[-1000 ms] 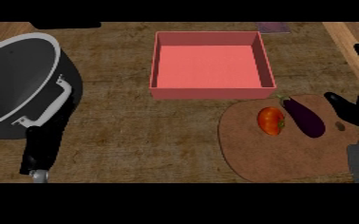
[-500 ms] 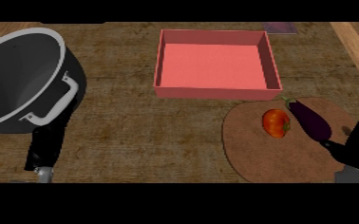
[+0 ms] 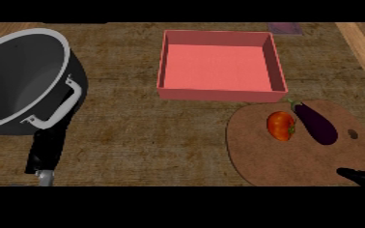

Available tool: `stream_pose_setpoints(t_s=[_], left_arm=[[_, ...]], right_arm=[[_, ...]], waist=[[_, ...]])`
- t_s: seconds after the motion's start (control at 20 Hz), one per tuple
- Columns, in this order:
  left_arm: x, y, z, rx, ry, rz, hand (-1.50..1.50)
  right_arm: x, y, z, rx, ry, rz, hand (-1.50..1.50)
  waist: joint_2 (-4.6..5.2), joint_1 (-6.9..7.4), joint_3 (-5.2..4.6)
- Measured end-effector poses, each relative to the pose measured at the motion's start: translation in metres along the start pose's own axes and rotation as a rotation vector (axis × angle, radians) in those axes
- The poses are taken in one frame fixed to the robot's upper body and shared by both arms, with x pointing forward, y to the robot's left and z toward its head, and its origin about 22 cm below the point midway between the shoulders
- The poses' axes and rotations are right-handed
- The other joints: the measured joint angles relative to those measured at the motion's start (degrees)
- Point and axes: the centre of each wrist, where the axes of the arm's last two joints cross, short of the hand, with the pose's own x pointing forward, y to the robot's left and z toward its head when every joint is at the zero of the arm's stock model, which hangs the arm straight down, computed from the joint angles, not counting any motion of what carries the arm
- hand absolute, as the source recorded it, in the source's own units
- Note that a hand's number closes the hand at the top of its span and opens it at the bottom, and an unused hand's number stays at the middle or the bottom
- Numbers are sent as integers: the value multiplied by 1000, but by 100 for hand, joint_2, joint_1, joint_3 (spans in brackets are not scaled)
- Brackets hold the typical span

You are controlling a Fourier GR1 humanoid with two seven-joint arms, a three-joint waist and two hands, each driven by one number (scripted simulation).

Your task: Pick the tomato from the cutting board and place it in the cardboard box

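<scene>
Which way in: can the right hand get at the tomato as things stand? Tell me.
Probably yes. The right hand shows only at the cutting board's lower right edge, with bare board between it and the tomato. The eggplant lies on the tomato's right, slightly crowding that side.

Counter (image 3: pixel 135 140): pot (image 3: pixel 32 82), box (image 3: pixel 219 65), cutting board (image 3: pixel 285 162).

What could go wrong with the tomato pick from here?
1. The eggplant lies close beside the tomato on the cutting board, so the fingers might knock it.
2. Only a tip of the right hand shows, so its approach can't be checked.
3. The box has raised walls; a low carry could clip one.
</scene>
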Motion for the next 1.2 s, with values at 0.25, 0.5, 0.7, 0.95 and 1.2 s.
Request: stream_pose_setpoints(t_s=[0.25, 0.5, 0.7, 0.95, 1.2], left_arm=[[3, 1, -5, 0, -1, -6, 0], [5, -4, -4, 2, -1, 2, 0], [1, 1, -8, 4, 2, 3, 0], [1, -2, -2, 0, 2, 2, 0], [1, 1, -5, -3, 3, -4, 0]], right_arm=[[8, 13, 0, 209, 35, 100, -150], [14, 37, -1, 287, 73, 150, -150], [14, 54, 5, 282, 111, 166, -150], [13, 67, -3, 284, 158, 191, -150], [5, 80, -5, 295, 188, 216, -150]], waist=[[-11, -24, -5], [-17, -28, -8], [-18, -31, -7], [-18, -21, -7], [-17, -20, -6]])
